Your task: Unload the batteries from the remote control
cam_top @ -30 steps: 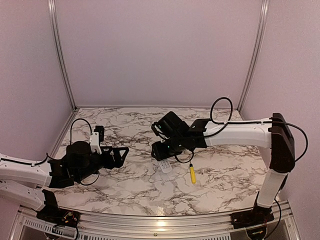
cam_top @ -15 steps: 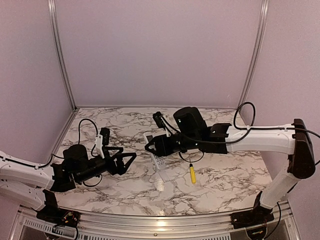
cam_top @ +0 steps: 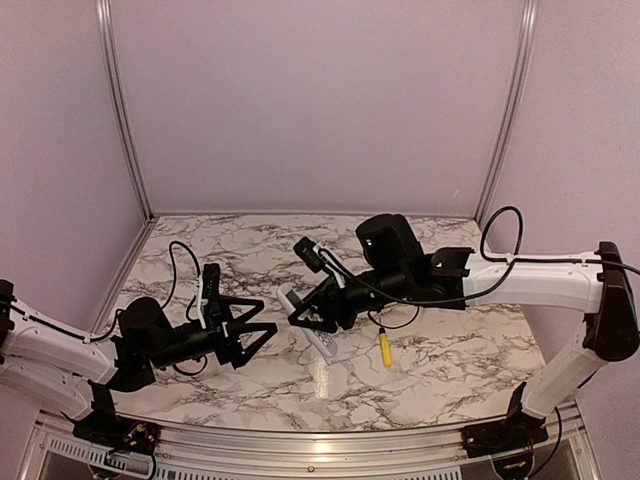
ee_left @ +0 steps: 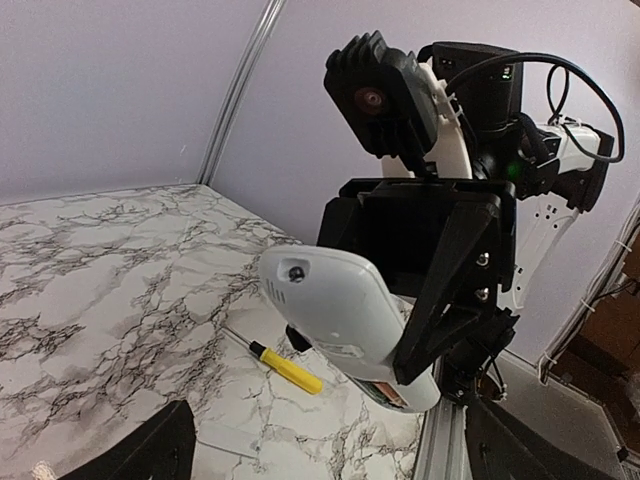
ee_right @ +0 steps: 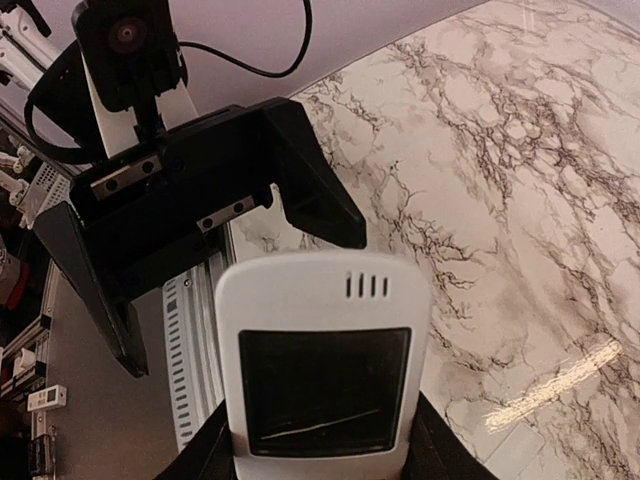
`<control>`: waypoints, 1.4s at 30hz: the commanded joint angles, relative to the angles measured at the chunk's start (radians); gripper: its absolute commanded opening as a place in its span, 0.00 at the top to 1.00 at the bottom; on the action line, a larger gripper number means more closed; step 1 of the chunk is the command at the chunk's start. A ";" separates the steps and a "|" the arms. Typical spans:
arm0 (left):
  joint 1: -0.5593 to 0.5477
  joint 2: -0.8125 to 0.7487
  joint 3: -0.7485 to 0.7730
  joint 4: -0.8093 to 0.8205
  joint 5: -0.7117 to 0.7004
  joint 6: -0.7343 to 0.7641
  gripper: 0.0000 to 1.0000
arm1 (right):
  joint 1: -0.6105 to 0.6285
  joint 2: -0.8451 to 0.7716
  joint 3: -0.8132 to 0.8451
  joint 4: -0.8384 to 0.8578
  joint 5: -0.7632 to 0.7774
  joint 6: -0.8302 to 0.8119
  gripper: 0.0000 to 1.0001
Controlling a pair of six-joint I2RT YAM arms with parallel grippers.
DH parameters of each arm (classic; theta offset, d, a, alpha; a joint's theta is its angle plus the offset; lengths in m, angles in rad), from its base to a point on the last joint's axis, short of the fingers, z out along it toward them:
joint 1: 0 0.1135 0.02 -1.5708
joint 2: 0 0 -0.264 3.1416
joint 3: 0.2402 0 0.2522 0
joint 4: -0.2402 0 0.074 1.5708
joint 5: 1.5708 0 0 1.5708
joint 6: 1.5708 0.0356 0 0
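Remote control [ee_left: 335,315] held clear above the middle of the marble table [cam_top: 450,350], display end pointing left, with the right gripper [cam_top: 305,308] part-closed on its sides. Left gripper [cam_top: 268,317] is spread wide and empty (just left of the remote, not touching). Yellow-handled screwdriver [cam_top: 384,349] lies right of centre.

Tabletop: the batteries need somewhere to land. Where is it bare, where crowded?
Bare: the table along the back wall, and its near right corner past the screwdriver. Crowded: the middle, where the right gripper holds the remote before the open left gripper, a white piece beneath.
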 commanded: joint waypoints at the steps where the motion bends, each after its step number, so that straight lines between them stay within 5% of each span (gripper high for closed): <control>1: -0.005 -0.001 -0.014 0.100 0.116 0.026 0.03 | 0.011 -0.011 -0.024 -0.006 -0.094 -0.094 0.75; 14: -0.005 0.014 0.000 0.143 0.208 -0.017 0.11 | 0.076 0.003 -0.013 -0.007 -0.145 -0.172 0.74; 23: -0.005 0.025 0.007 0.158 0.258 -0.025 0.28 | 0.116 0.004 0.019 -0.022 -0.100 -0.197 0.73; 42: -0.015 0.064 0.025 0.208 0.336 -0.061 0.36 | 0.117 0.008 0.050 -0.034 -0.087 -0.215 0.75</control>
